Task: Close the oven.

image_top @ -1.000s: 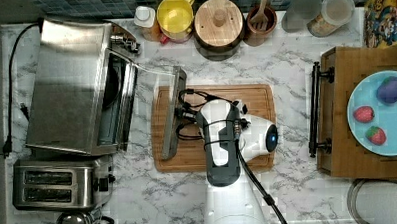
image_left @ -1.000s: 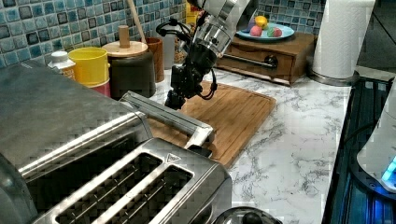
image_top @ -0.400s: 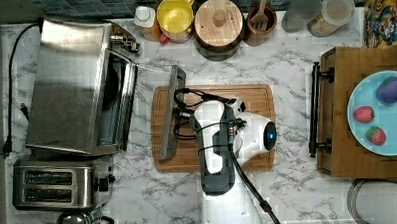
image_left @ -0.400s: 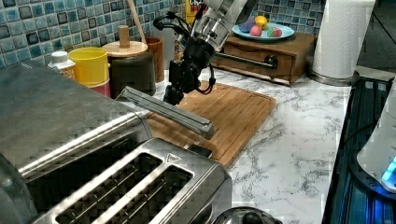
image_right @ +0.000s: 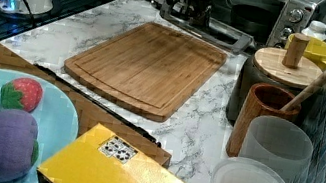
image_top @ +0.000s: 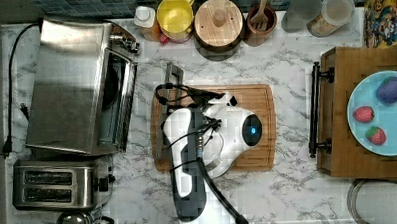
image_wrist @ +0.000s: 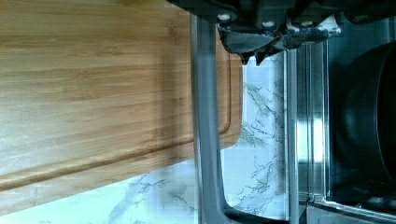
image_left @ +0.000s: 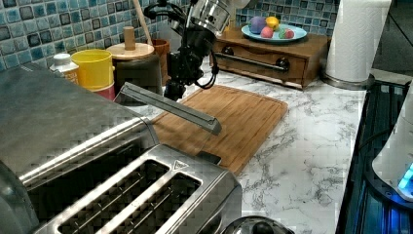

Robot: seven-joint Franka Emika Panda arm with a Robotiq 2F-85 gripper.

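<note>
Hanging over the near-oven edge of the wooden cutting board [image_top: 247,125], the gripper [image_left: 176,87] points down at about the middle of the oven door's bar handle [image_left: 168,105], close above it in the left view. Its fingers are nearly pressed together.

The oven [image_top: 73,81] stands at the top view's left on the marble counter [image_top: 289,189], with its black power cord [image_top: 10,88] running down its outer side. Its glass door is partly open, tilted up off the counter, with the handle lying above the board's edge nearest the oven. In the wrist view the handle [image_wrist: 205,140] runs from top to bottom of the picture between the board [image_wrist: 93,84] and the oven's dark cavity [image_wrist: 364,107], where a dark round pan sits inside.

A two-slot toaster [image_top: 59,183] sits just beside the oven. Along the tiled wall stand a yellow cup [image_top: 175,16], a wood-lidded canister [image_top: 218,21] and a wooden holder with a spoon [image_top: 260,17]. At the top view's right, a wooden box carries a blue plate [image_top: 381,115] of toy fruit.
</note>
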